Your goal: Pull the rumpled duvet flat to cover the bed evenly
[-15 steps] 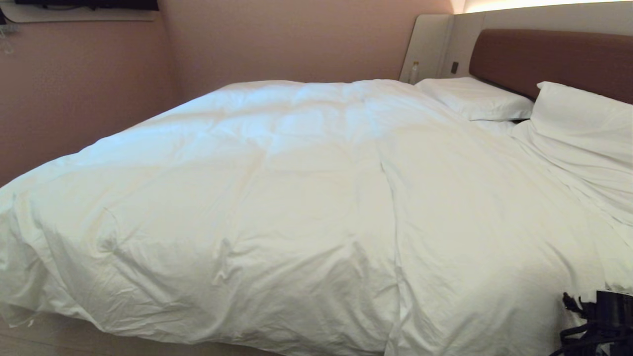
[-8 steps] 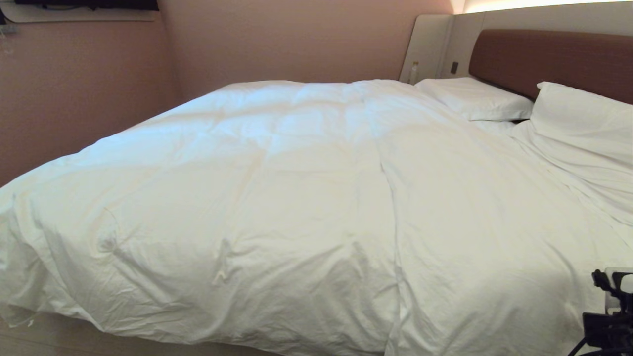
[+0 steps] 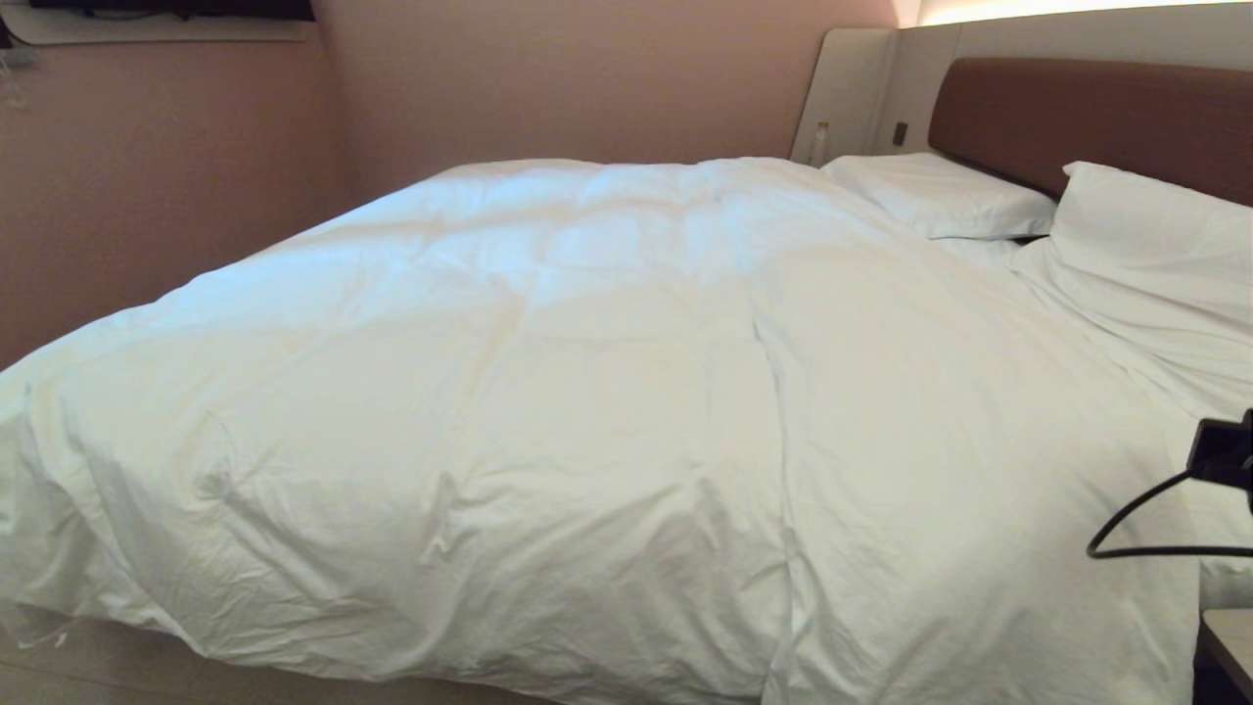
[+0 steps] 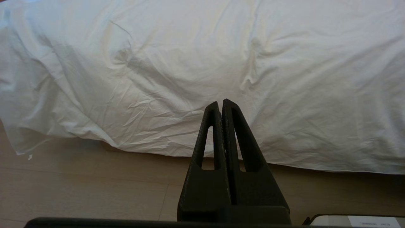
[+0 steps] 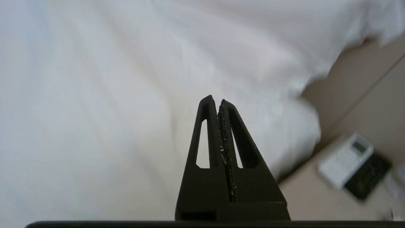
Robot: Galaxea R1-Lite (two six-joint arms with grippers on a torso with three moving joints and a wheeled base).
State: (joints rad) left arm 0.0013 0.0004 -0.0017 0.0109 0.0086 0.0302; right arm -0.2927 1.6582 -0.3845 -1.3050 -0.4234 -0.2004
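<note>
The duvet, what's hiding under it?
Only tan floor shows below the duvet where it overhangs. The bed beneath is covered, apart from its headboard and two pillows.

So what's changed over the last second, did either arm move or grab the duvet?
The right arm climbed along the head view's right edge, from the bottom corner to about mid-height over the duvet; its tool is shut on nothing. The left tool hangs shut by the bed's near edge. Duvet and pillows look unchanged.
</note>
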